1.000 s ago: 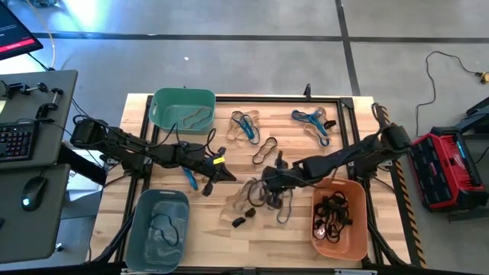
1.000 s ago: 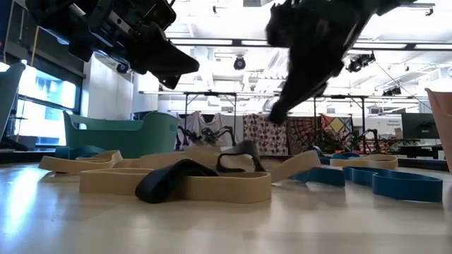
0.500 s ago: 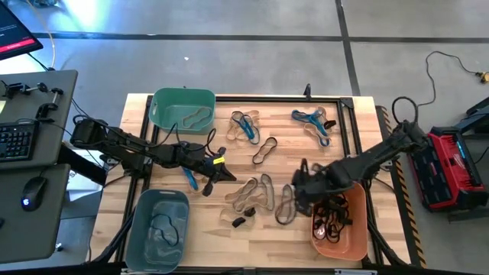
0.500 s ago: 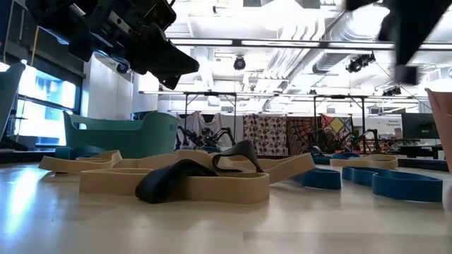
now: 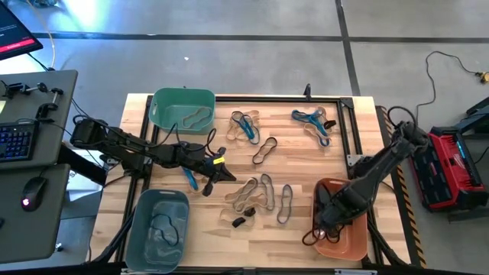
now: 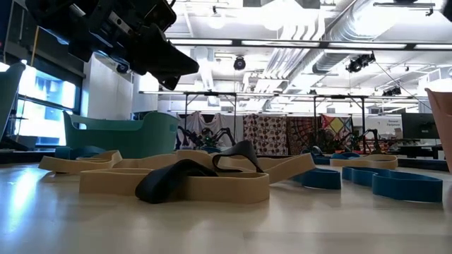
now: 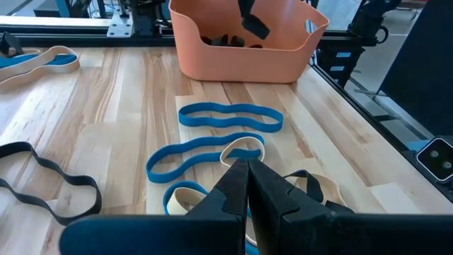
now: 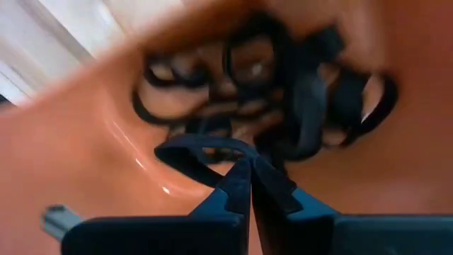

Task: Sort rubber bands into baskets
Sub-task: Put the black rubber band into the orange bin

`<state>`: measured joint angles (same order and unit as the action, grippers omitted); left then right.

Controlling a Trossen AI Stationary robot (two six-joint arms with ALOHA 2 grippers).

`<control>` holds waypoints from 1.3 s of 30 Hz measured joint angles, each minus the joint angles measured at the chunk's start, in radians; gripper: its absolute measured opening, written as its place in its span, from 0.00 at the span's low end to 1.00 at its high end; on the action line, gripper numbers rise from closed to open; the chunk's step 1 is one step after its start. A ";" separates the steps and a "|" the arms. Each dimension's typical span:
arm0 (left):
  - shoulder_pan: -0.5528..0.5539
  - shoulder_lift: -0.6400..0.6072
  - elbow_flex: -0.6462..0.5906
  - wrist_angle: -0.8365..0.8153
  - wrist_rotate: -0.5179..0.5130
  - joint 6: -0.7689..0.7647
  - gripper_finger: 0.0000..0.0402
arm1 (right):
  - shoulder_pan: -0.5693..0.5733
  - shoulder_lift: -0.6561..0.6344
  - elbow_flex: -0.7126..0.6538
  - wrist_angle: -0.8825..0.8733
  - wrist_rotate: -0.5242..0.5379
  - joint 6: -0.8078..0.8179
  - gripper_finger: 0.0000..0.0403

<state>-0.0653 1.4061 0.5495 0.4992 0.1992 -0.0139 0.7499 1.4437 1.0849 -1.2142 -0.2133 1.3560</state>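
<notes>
My right gripper [image 5: 327, 220] points down into the orange basket [image 5: 357, 243] at the near right, shut on a black rubber band [image 8: 202, 150]. Several black bands [image 8: 283, 92] lie on the basket's floor below it. My left gripper [image 5: 228, 176] hovers shut and empty over mid-table, left of a loose pile of tan and blue bands [image 5: 260, 195]; it also shows in the low view [image 6: 173, 63]. The teal basket [image 5: 182, 109] at the far left and the grey-blue basket [image 5: 158, 229] at the near left each hold a band. My right gripper pinches a black band [image 8: 212, 154] between its two fingertips, coming from above and pointing down. The band arcs out beside the tips as a loop and hangs clear above the orange basket's inside.
More bands lie toward the far edge: a blue and tan cluster [image 5: 244, 126], another [image 5: 313, 122] and a dark loop [image 5: 265, 149]. A small black piece [image 5: 238, 222] lies near the front. A black frame rail [image 5: 348, 130] borders the work area on the right.
My right gripper has swung from the pile at mid-table toward the right and near edge, rising and tipping from slanted to pointing down over the orange basket. It stayed shut and carried a black band along. The left arm kept still.
</notes>
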 joint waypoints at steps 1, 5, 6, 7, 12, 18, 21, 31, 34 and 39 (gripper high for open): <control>0.000 0.000 0.000 0.000 0.000 0.000 0.00 | 0.008 0.000 -0.028 0.028 -0.023 0.008 0.00; 0.000 0.000 0.000 0.000 0.000 0.000 0.00 | 0.024 0.000 -0.142 0.173 -0.098 0.031 0.00; 0.000 0.000 0.000 -0.001 0.000 0.000 0.00 | 0.025 0.000 -0.170 0.212 -0.117 0.038 0.00; 0.000 0.000 0.000 -0.001 0.000 0.000 0.00 | 0.025 0.001 -0.199 0.253 -0.144 0.043 0.00; 0.000 0.000 0.000 -0.001 0.000 0.000 0.00 | 0.038 0.001 -0.248 0.347 -0.192 0.073 0.00; 0.000 0.000 0.000 -0.001 0.000 0.000 0.00 | 0.043 0.001 -0.135 0.204 -0.175 0.073 0.05; 0.000 0.000 0.000 -0.001 -0.001 0.000 0.00 | 0.043 0.001 -0.034 0.074 -0.116 0.073 0.15; 0.000 0.000 0.000 -0.002 -0.002 0.001 0.00 | 0.039 0.001 0.315 -0.251 0.292 0.052 0.38; 0.000 0.000 0.000 -0.005 -0.004 0.007 0.00 | 0.011 0.001 0.371 -0.258 0.450 0.006 0.38; 0.000 0.000 0.000 -0.014 -0.049 0.008 0.00 | -0.084 0.000 0.362 -0.196 0.615 -0.155 0.38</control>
<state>-0.0650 1.4060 0.5495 0.4852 0.1499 -0.0059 0.6655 1.4437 1.4466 -1.4103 0.4020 1.2008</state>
